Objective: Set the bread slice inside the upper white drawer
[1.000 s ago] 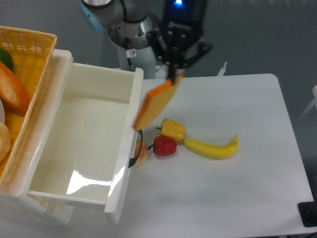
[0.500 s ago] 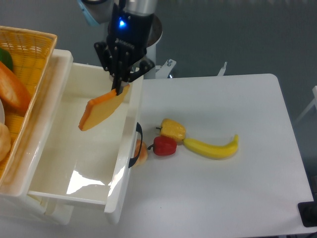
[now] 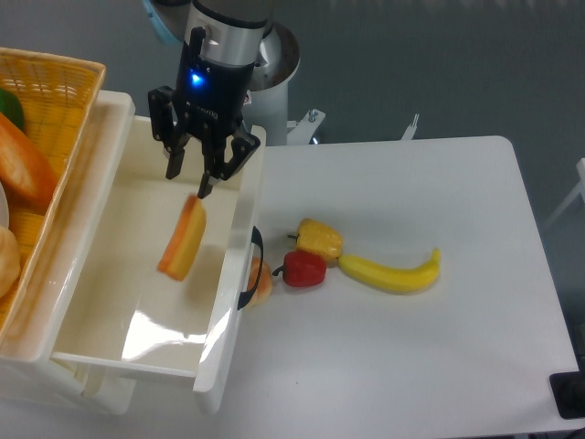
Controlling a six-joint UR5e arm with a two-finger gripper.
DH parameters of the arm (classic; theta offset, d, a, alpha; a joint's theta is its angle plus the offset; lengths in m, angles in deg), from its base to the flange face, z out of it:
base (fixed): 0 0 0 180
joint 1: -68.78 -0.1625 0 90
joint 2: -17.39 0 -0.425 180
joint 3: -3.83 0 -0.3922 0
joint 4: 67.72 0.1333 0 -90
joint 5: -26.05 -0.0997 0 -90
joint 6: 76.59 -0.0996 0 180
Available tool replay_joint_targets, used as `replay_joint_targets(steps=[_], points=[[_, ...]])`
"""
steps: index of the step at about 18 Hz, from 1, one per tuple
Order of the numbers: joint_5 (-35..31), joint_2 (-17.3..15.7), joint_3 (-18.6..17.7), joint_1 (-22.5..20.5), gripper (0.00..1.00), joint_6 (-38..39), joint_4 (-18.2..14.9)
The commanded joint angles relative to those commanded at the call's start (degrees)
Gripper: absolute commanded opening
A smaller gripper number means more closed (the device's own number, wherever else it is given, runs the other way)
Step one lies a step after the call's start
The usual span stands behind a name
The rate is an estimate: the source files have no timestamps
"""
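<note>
The bread slice [image 3: 184,238], orange-brown with a tan face, is free of the fingers and tilted on edge inside the upper white drawer [image 3: 110,302], near its right wall. I cannot tell if it is still falling or resting. My gripper [image 3: 188,179] hangs just above the slice, over the drawer's back part, with its fingers spread open and empty. The drawer is pulled out, and its dark curved handle [image 3: 250,271] shows on the front panel at the right.
A yellow wicker basket [image 3: 46,119] with an orange loaf stands left of the drawer. On the table right of the drawer lie a small peach-coloured piece [image 3: 263,283], a red pepper [image 3: 304,269], a yellow pepper [image 3: 320,239] and a banana [image 3: 391,272].
My gripper moved left from above the table to over the drawer, then opened. The bread slice left the fingers and dropped into the drawer.
</note>
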Motion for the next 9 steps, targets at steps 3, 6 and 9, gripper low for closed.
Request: replay_joint_targets(steps=[3, 6, 9], points=[[-0.8, 0.2, -0.1, 0.0, 1.00, -0.1, 0.0], [-8.8, 0.8, -1.1, -0.2, 1.00, -4.9, 0.3], [-11.5, 2.0, -1.1, -3.1, 1.00, -7.5, 0.4]])
